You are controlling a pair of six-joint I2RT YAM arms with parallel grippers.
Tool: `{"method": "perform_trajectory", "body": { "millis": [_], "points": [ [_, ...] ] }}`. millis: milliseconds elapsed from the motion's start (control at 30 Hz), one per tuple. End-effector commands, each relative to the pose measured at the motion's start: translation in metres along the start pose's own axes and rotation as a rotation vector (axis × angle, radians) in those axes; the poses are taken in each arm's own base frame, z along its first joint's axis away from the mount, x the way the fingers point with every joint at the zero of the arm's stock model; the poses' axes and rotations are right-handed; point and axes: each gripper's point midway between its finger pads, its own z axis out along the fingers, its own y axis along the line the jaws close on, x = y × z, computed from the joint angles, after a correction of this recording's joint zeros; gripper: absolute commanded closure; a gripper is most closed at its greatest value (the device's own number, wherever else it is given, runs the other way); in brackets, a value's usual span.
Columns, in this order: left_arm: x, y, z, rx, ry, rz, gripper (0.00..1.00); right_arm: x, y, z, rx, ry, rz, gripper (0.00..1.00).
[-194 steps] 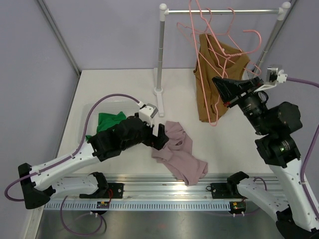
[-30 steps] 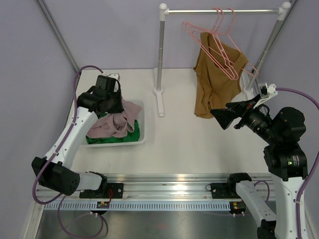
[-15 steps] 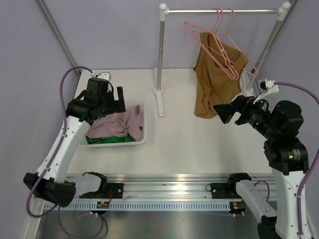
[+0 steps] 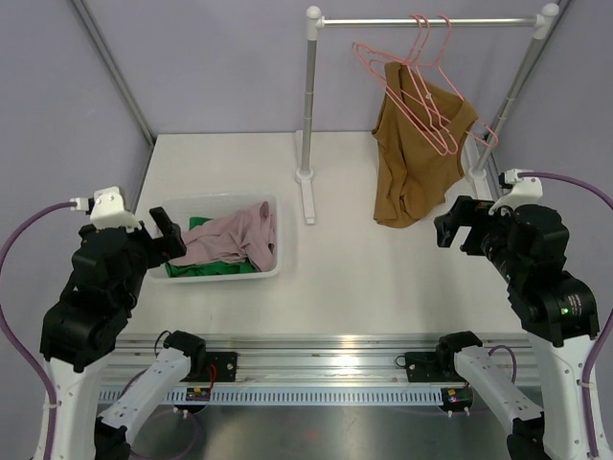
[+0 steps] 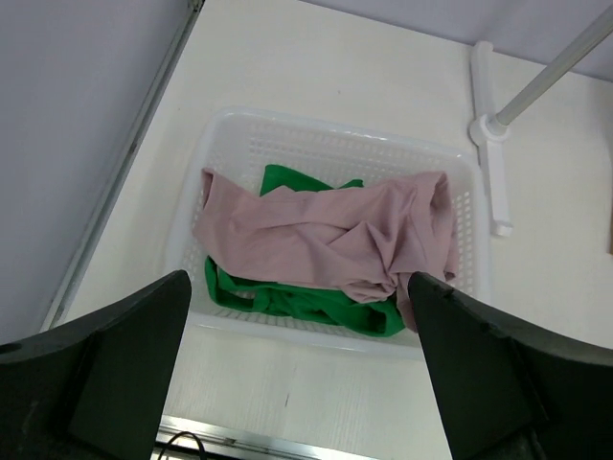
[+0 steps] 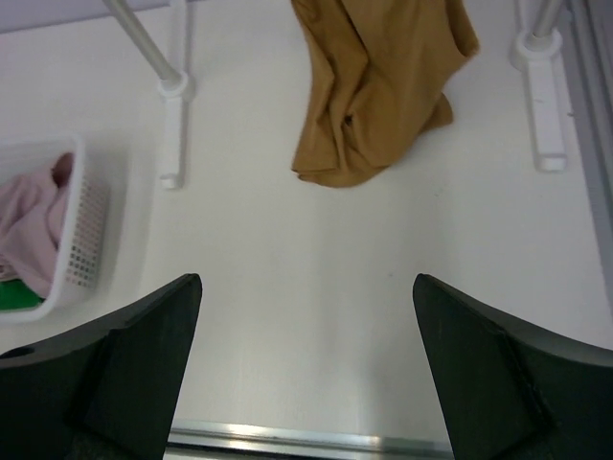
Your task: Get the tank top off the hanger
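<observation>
A brown tank top [image 4: 417, 158] hangs from a pink hanger [image 4: 426, 86] on the rail at the back right; its lower folds rest on the table [image 6: 378, 86]. More pink hangers hook on the same rail. My right gripper [image 4: 460, 225] hovers open in front of the tank top, clear of it, with nothing between its fingers [image 6: 306, 287]. My left gripper [image 4: 161, 238] is open and empty, raised at the near left edge of the white basket [image 5: 335, 125].
The basket [image 4: 273, 268] holds a crumpled pink garment [image 5: 326, 235] over a green one [image 5: 297, 302]. The rack's rail [image 4: 431, 21] spans two metal posts [image 4: 309, 105], each with a white foot [image 6: 172, 125] on the table. Purple walls enclose the left and back.
My left gripper opened, left the pink garment in the basket and pulled back toward the near left. My right arm drew back and turned its gripper downward.
</observation>
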Motion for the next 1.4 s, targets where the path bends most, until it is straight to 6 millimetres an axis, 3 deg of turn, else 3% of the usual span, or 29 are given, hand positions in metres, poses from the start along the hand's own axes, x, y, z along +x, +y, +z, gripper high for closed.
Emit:
{"method": "perform_trajectory", "body": {
  "millis": [0, 100, 167, 333, 733, 1367],
  "points": [
    [0.033, 0.017, -0.006, -0.04, 0.048, 0.017, 0.01, 0.014, -0.038, -0.016, 0.2, 0.061, -0.049, 0.01],
    [0.046, 0.02, -0.008, -0.031, 0.057, 0.017, 0.01, 0.024, -0.044, -0.022, 0.219, 0.058, -0.049, 0.0],
    [0.051, 0.018, -0.011, 0.0, 0.05, 0.012, 0.01, 0.029, -0.034, -0.028, 0.147, 0.034, -0.042, 0.0],
    [0.064, 0.015, -0.009, 0.034, 0.055, 0.016, 0.01, 0.028, -0.033, -0.038, 0.117, -0.043, -0.044, 0.01],
    [0.071, 0.005, 0.001, 0.069, 0.055, 0.002, 0.01, 0.037, -0.028, -0.03, 0.093, -0.007, -0.027, 0.01],
    [0.061, -0.001, 0.007, 0.09, 0.012, -0.005, 0.01, 0.044, -0.026, -0.019, 0.084, 0.039, -0.03, 0.01]
  ]
}}
